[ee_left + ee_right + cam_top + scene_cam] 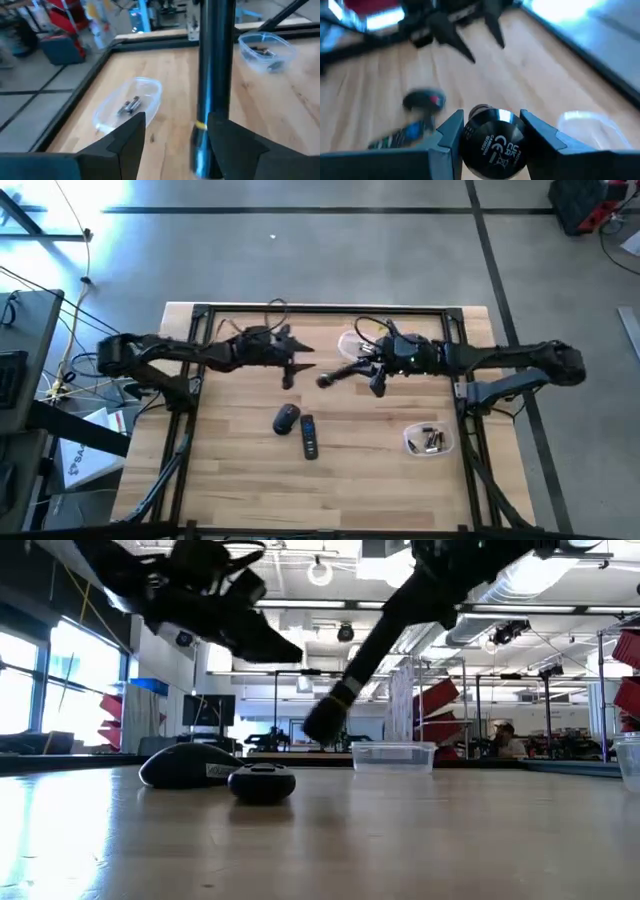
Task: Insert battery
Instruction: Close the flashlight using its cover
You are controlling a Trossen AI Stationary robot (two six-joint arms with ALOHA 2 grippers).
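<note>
Just left of the table's centre, toward 11 o'clock, we see the left gripper (291, 367) hovering above the wood, fingers spread, released, nothing in it. In the left wrist view its fingers frame a dark flashlight (214, 75) without touching it.

Toward 6 o'clock of centre lie a computer mouse (286, 418) and a remote (309, 436), side by side and untouched.

Just right of centre, toward 12 o'clock, the right gripper (378, 376) is clenched on the flashlight's end; the right wrist view shows the round printed end cap gripped between both fingers, with the barrel pointing out toward the left gripper, tip well off the table.

At 12 o'clock, near the back edge, sits a clear tub (131, 104) with two batteries (129, 105) inside. At 4 o'clock a second clear tub (429, 439) holds more batteries.

Progress, as we judge it: early. Flashlight is picked up and presented, but no battery is in either gripper and all we can see are in the tubs. Left to do: open the flashlight, fetch a battery, slide it in, close. We cannot tell whether the cap is loosened.
</note>
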